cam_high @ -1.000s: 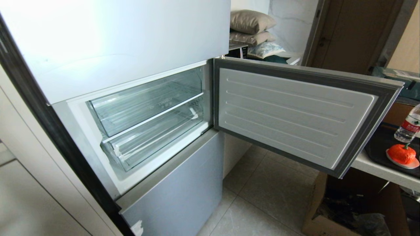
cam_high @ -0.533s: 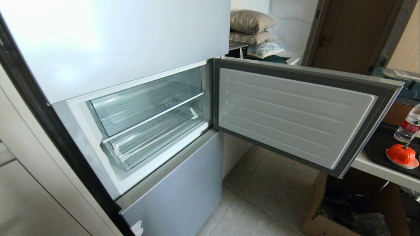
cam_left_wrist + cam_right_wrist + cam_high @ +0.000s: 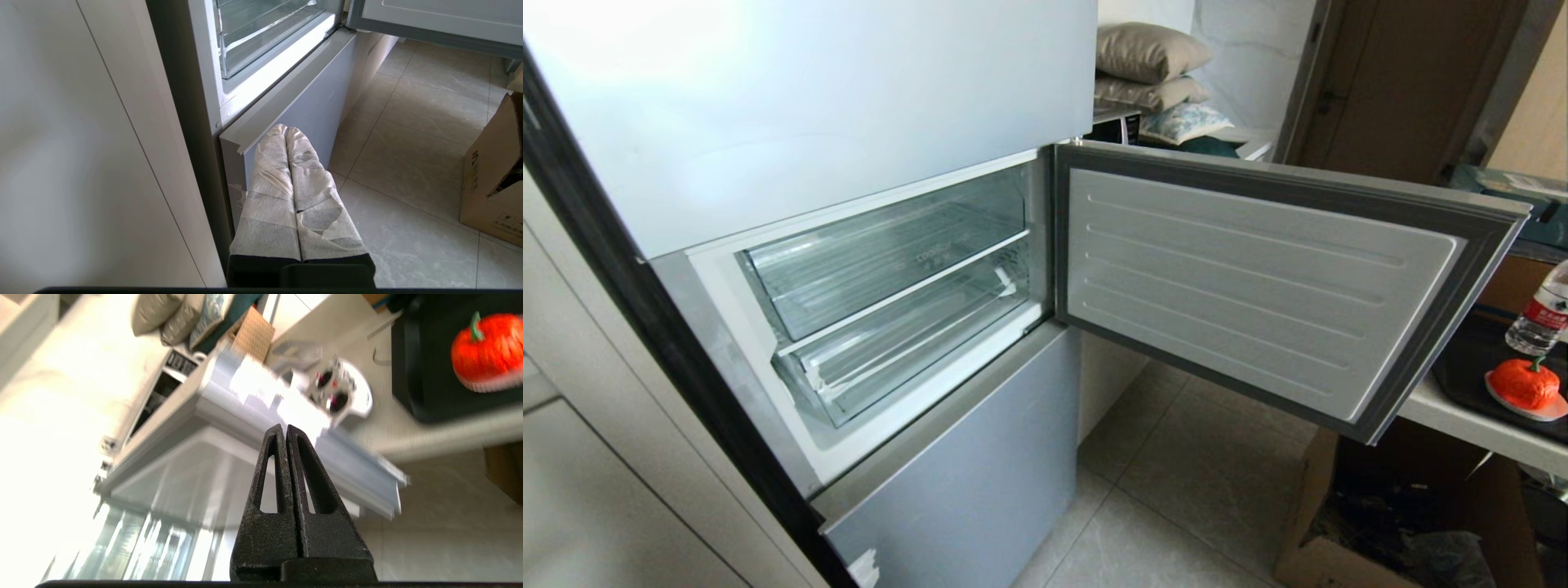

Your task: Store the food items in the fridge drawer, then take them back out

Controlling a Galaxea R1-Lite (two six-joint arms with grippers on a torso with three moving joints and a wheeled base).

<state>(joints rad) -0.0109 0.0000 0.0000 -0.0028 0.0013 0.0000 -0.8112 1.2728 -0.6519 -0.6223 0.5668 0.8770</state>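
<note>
The food item, a lumpy orange-red fruit (image 3: 1525,384) with a green stem, sits on a small plate on a black tray (image 3: 1462,367) at the far right. The right wrist view also shows the fruit (image 3: 486,349). The fridge drawer (image 3: 915,339), clear with a ribbed floor, sits pushed in at the bottom of the open compartment, below a clear bin with lettering (image 3: 882,257). Neither arm appears in the head view. My left gripper (image 3: 286,131), its fingers wrapped in tape, is shut and empty beside the fridge's lower door. My right gripper (image 3: 284,429) is shut and empty, near the open door.
The compartment's door (image 3: 1258,286) stands swung open to the right, between the fridge and the counter. A water bottle (image 3: 1539,314) stands behind the fruit. An open cardboard box (image 3: 1339,531) sits on the tiled floor under the counter. Pillows are stacked at the back.
</note>
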